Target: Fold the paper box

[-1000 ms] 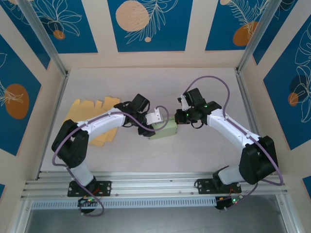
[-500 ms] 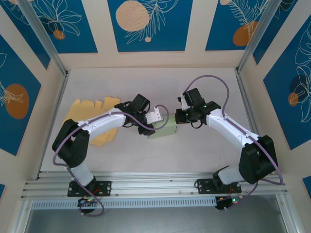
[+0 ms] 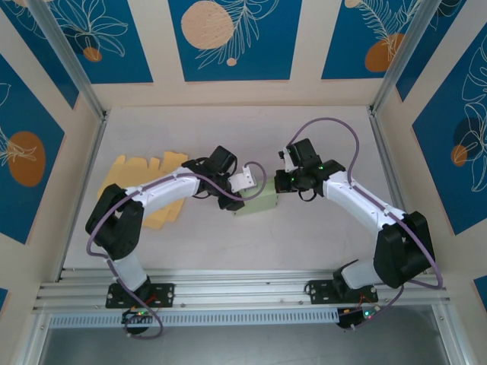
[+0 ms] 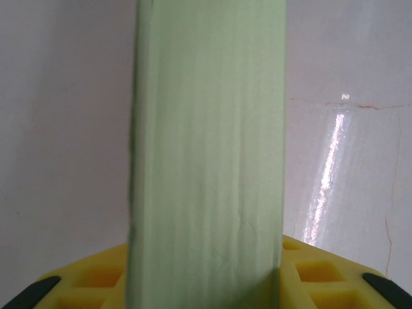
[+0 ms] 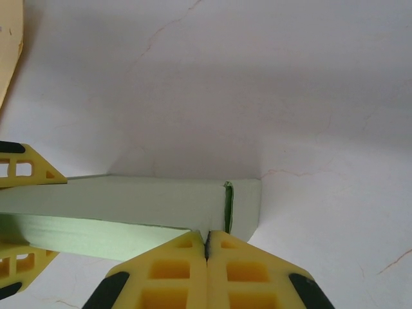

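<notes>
The green paper box [image 3: 256,205] lies in the middle of the table [image 3: 327,129], with its long side running left to right between the two arms. The left gripper [image 4: 206,273] has the left end, and its yellow pads [image 4: 322,273] squeeze the box from both sides. The right gripper [image 5: 206,248] is at the right end, where the little end flap sits. Its two fingers are pressed tight together with no gap, and I cannot tell if a thin bit of paper is caught between them. So each arm has its own end, and the right one is nearer the flap. Since a second ago the left arm has shifted a tiny bit and the box has hardly moved.
</notes>
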Robot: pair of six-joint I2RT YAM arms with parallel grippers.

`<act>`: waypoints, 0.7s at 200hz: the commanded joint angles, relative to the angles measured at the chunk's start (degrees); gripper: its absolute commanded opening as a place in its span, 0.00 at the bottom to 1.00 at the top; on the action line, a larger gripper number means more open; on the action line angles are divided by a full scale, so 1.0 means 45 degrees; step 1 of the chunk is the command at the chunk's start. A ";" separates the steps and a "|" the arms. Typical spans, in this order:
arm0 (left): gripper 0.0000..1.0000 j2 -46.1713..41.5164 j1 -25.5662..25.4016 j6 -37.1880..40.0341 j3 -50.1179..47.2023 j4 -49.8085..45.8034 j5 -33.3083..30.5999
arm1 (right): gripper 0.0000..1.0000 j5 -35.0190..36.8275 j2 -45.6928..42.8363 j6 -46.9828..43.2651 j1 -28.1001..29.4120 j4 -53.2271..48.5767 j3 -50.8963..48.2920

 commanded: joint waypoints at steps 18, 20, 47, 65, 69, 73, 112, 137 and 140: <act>0.38 0.0403 0.0249 -0.0646 0.0161 0.0084 -0.0540 | 0.00 0.0157 0.0152 0.0239 0.0192 -0.0928 -0.0864; 0.38 0.0399 0.0248 -0.0680 0.0159 0.0094 -0.0545 | 0.00 0.0188 0.0145 0.0262 0.0194 -0.0925 -0.0894; 0.41 0.0216 0.0332 -0.0944 0.0074 0.0266 -0.0594 | 0.00 0.0536 0.0021 0.0321 0.0331 -0.0667 -0.1280; 0.48 0.0060 0.0339 -0.1063 -0.0059 0.0406 -0.0513 | 0.00 0.0547 -0.0020 0.0441 0.0371 -0.0346 -0.1489; 0.50 0.0027 0.0347 -0.1101 -0.0078 0.0431 -0.0477 | 0.00 0.0537 -0.0026 0.0452 0.0382 -0.0293 -0.1508; 0.50 -0.0033 0.0333 -0.1123 -0.0120 0.0450 -0.0422 | 0.00 0.0546 -0.0030 0.0465 0.0395 -0.0270 -0.1510; 0.67 -0.0742 0.0335 -0.1483 -0.0522 0.0918 -0.0435 | 0.00 0.0780 -0.0056 0.0414 0.0393 -0.0396 -0.1307; 0.73 -0.1381 0.0338 -0.1908 -0.0597 0.0919 -0.0487 | 0.00 0.0843 -0.0121 0.0461 0.0400 -0.0584 -0.1075; 0.74 -0.1494 0.0350 -0.1974 -0.0614 0.0936 -0.0526 | 0.00 0.0848 -0.0150 0.0485 0.0399 -0.0590 -0.1079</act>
